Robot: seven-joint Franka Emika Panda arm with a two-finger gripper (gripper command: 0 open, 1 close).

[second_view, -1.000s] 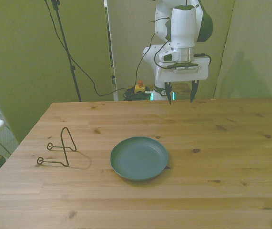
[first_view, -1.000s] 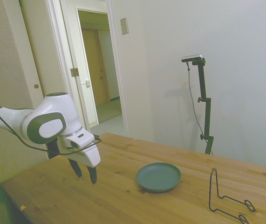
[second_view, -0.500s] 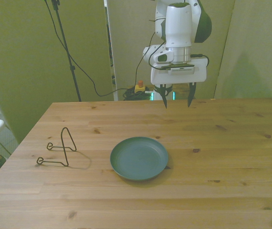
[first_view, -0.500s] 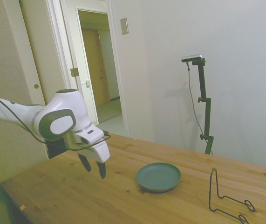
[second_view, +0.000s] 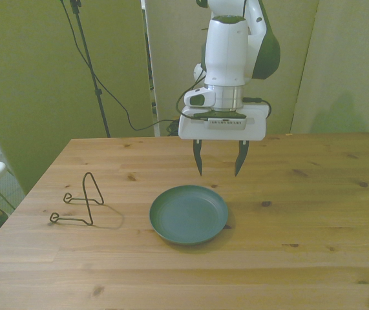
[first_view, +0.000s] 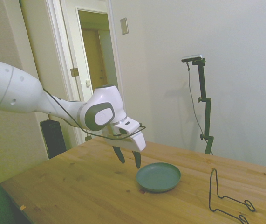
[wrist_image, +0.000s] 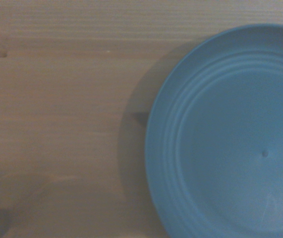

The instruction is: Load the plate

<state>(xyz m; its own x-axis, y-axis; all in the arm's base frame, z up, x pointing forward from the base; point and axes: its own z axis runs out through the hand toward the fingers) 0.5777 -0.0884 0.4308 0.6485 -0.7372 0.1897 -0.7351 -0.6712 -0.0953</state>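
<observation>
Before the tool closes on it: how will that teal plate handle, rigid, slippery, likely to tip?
The teal plate looks moulded and rigid, so it probably won't flex. It lies flat on the wooden table with a low raised rim, so a push would likely slide it, not tip it. The matte surface may grip fairly well, though the open tool has only the thin rim to pinch.

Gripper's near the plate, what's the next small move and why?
Probably ease down and slightly forward to the near rim of the round dark teal plate. The white gripper hangs open above the table just behind that rim, holding nothing; the plate lies flat, and the thin black wire stand stands empty on the front view's left.
</observation>
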